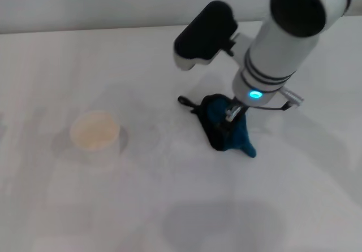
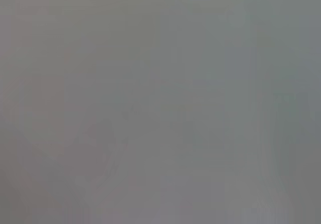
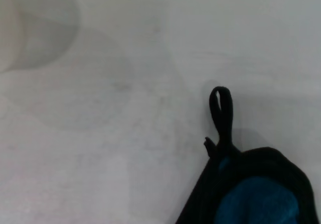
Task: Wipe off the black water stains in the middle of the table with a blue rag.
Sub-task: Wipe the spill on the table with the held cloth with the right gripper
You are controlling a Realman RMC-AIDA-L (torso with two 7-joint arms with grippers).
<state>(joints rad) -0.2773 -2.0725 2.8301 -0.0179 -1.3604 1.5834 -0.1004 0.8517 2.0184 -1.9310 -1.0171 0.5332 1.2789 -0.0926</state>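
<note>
The right gripper (image 1: 231, 119) presses down on the blue rag (image 1: 229, 129), bunched beneath it on the table (image 1: 169, 195). Whether its fingers are apart or clamped cannot be told. A paper cup (image 1: 94, 131) stands well apart.

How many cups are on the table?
1. The cup stands on the table, left of the rag; it shows blurred in the right wrist view too.

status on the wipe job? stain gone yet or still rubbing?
Looks mostly done: no black stain shows on the bare table in the head or right wrist view, though anything under the rag is hidden. In hand: the right gripper is down on the bunched blue rag, its loop lying flat on the table. Left: lift the rag to confirm. The paper cup stands apart. The left arm is out of view.
</note>
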